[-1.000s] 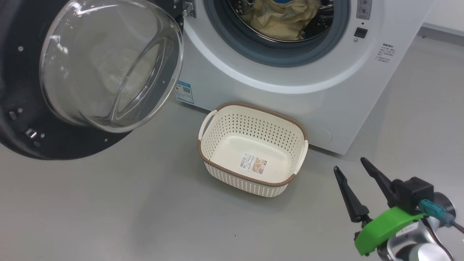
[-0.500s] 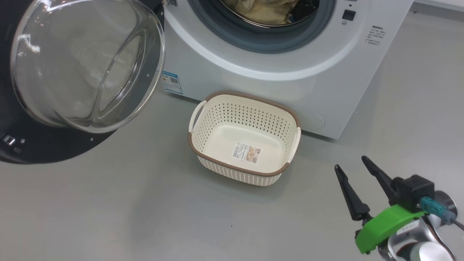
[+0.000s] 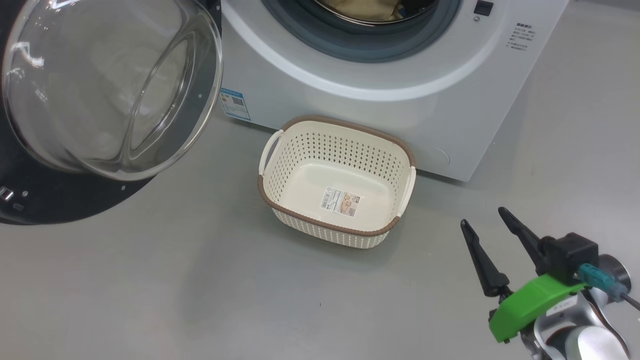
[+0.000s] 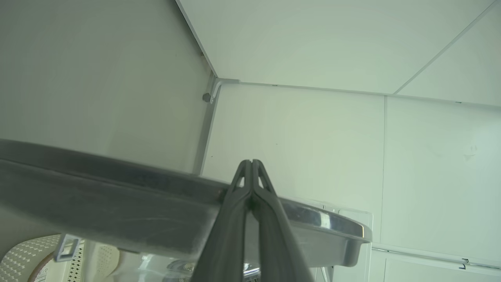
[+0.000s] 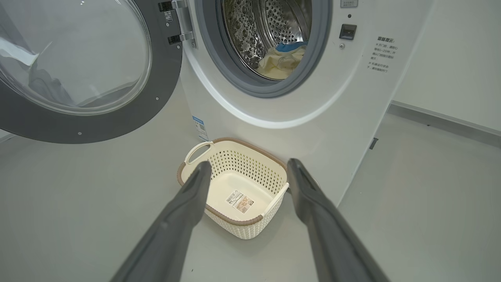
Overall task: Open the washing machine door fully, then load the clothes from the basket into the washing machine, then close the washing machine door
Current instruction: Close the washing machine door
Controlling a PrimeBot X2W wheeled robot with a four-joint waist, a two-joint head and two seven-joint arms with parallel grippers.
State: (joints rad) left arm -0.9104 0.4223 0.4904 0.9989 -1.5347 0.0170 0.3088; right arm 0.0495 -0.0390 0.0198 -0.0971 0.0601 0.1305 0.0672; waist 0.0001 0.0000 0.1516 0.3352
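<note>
- The door stands swung wide at the far left. It is hinged on the left side of the washer, and its glass bowl faces the room. It looks fully open, so closing it would mean swinging the free edge rightward to the drum mouth.
- The left pincer is closed on nothing, tips pressed together. In the left wrist view it points up across the door's dark rim. It is right at that rim, but I cannot tell whether it touches. I judge this arm much the nearer one for the push.
- The clothes lie inside the drum, pale yellow with a blue piece behind, clear of the gasket as far as I can see.
- The basket stands on the floor just in front of the washer, below the mouth. It holds nothing but a label on its bottom. Its long axis runs along the washer's front, so loading looks done.
- The right pincer is at the lower right, spread wide and empty, fingers aimed at the basket. It is well apart from the door, with the basket between them.
</note>
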